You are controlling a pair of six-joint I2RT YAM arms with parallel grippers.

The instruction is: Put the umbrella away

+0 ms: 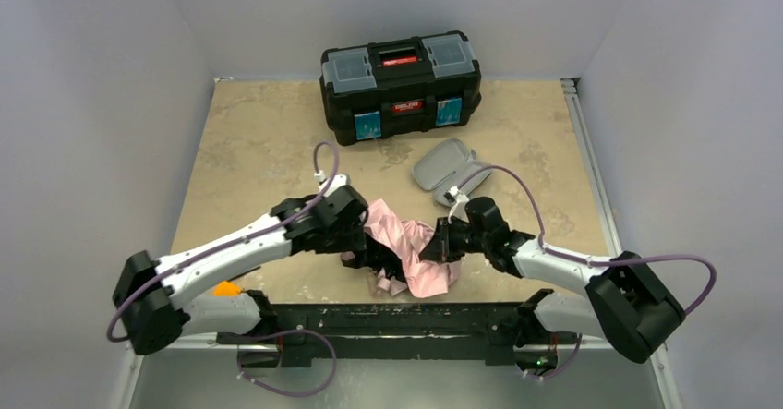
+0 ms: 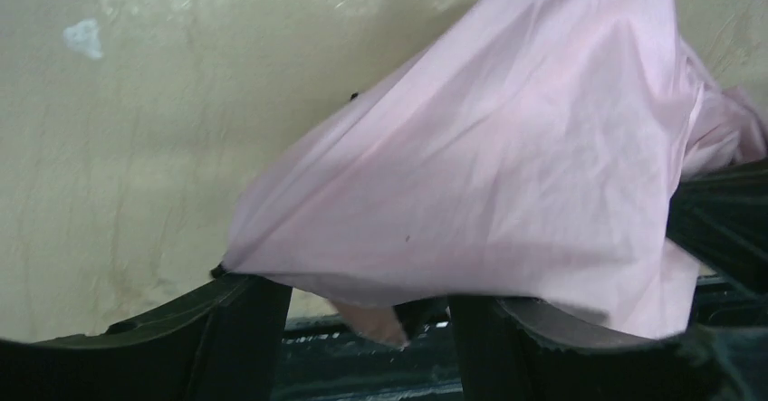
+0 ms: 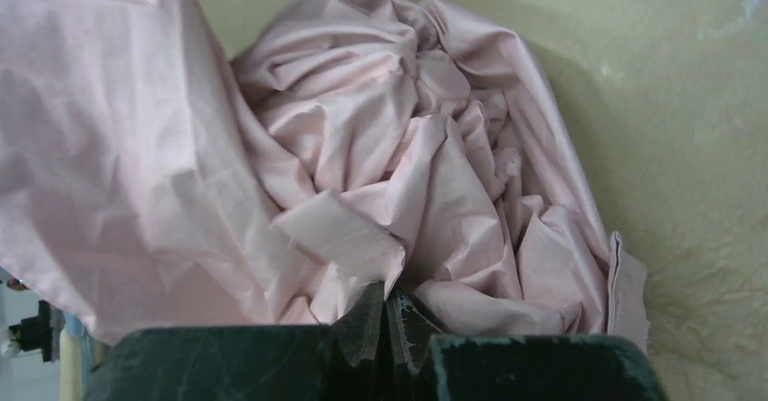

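Note:
The umbrella (image 1: 411, 247) lies near the table's front edge as a crumpled heap of pale pink fabric, with dark ribs showing at its left. My left gripper (image 1: 358, 241) is at the heap's left side. In the left wrist view its jaws (image 2: 371, 297) stand apart, a sheet of the umbrella fabric (image 2: 507, 175) is draped over both fingertips, and a small fold hangs in the gap. My right gripper (image 1: 440, 243) is at the heap's right side. Its fingertips (image 3: 389, 303) are pressed together on a fold of the umbrella fabric (image 3: 398, 175).
A black toolbox (image 1: 400, 81) with a red handle stands shut at the back. A small grey oblong case (image 1: 450, 164) lies behind the right gripper. An orange object (image 1: 226, 288) sits by the left arm's base. The black base rail (image 1: 369, 321) runs along the near edge.

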